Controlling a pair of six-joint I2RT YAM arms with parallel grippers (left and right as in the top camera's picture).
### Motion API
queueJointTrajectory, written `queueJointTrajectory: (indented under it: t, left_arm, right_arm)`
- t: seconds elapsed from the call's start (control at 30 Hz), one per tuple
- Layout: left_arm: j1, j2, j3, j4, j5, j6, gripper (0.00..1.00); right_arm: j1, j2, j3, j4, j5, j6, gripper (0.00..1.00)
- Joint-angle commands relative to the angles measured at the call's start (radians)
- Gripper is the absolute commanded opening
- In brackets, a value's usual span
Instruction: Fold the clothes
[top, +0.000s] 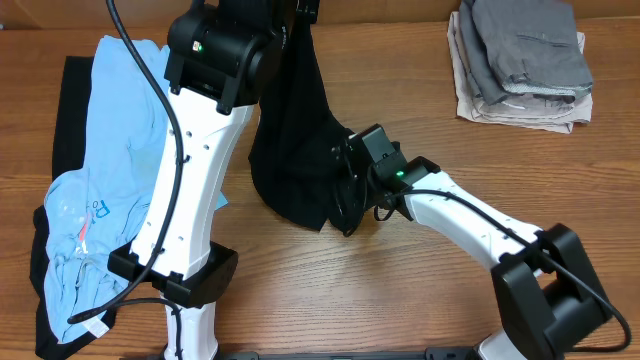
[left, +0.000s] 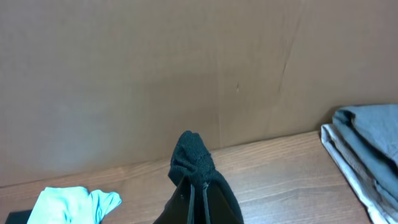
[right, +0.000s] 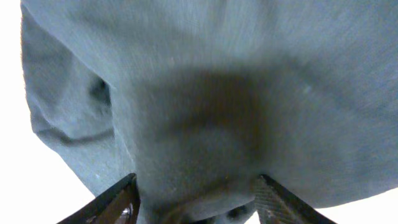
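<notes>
Overhead view: my left claw (left: 196, 194) pinches the top of a limp, light-looking black cloth garment (top: 295, 150); my right claw (right: 198, 200) gapes around its lower edge, probably the best hold.

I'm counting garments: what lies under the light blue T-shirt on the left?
A plain black garment pokes out from under the light blue T-shirt along its left edge. Its middle, and anything else beneath, is covered.
</notes>
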Motion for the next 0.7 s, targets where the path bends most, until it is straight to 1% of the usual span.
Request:
queueJointTrajectory:
  t: [0.0,0.03,0.1,0.17,0.2,0.27,0.33,0.53,0.67]
  left_arm:
    - [0.006,-0.04,0.028,-0.011,0.002,-0.016,0.04]
    - [0.008,-0.04,0.028,-0.016,0.0,-0.016,0.04]
    - [0.013,-0.04,0.028,-0.024,0.0,-0.015,0.04]
    - [0.018,-0.045,0.028,-0.034,0.0,-0.014,0.04]
    - [0.023,-0.053,0.028,-0.04,0.0,-0.014,0.04]
    - [0.033,-0.073,0.028,-0.045,0.001,-0.014,0.04]
    - [0.046,-0.113,0.028,-0.046,0.001,-0.014,0.04]
    - [0.065,-0.233,0.028,-0.056,-0.002,-0.012,0.04]
    - [0.065,-0.304,0.028,-0.079,-0.071,0.002,0.04]
  right_arm:
    - [0.016,0.033,0.027,-0.018,-0.032,-0.037,0.47]
    - [0.017,0.033,0.027,-0.021,-0.035,-0.036,0.29]
    - [0.016,0.027,0.028,-0.029,-0.034,-0.018,0.14]
    - [0.008,0.008,0.035,-0.051,-0.034,0.021,0.06]
    - [-0.003,-0.01,0.045,-0.074,-0.034,0.044,0.04]
    - [-0.03,-0.058,0.074,-0.134,-0.034,0.071,0.04]
    - [-0.081,-0.149,0.138,-0.241,-0.034,0.073,0.04]
    - [-0.201,-0.327,0.344,-0.506,-0.025,0.072,0.04]
    - [-0.272,-0.41,0.476,-0.647,-0.022,0.072,0.04]
